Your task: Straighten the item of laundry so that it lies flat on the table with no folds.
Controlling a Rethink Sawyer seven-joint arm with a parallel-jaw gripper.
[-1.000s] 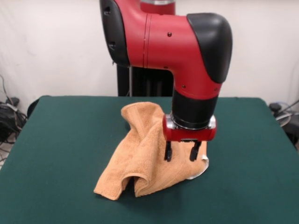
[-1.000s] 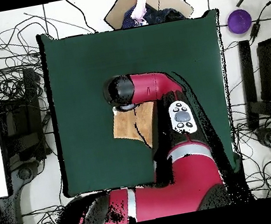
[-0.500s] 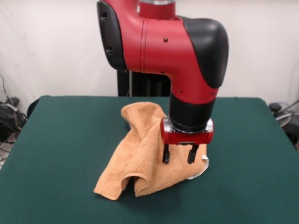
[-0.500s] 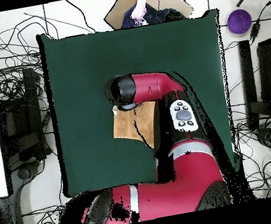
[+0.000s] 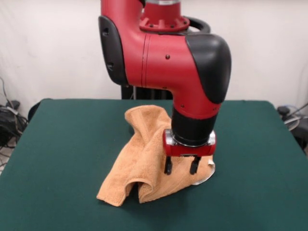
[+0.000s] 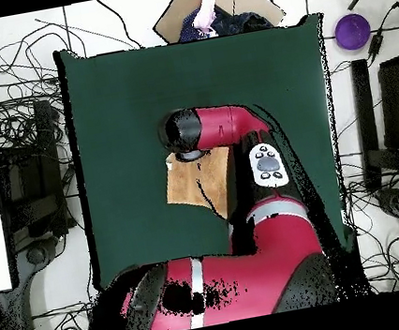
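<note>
Near the middle of the green table (image 5: 62, 144) the orange-tan towel (image 5: 139, 159) lies crumpled, with a raised fold at its front edge and a bunched peak behind, and over its right part hangs the gripper (image 5: 181, 165), fingers spread and empty

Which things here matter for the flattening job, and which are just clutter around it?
Job:
- towel, rumpled, folds standing up
- table
- claw, open over the towel

Clutter:
- purple round thing off the table
- cables on the floor
</note>
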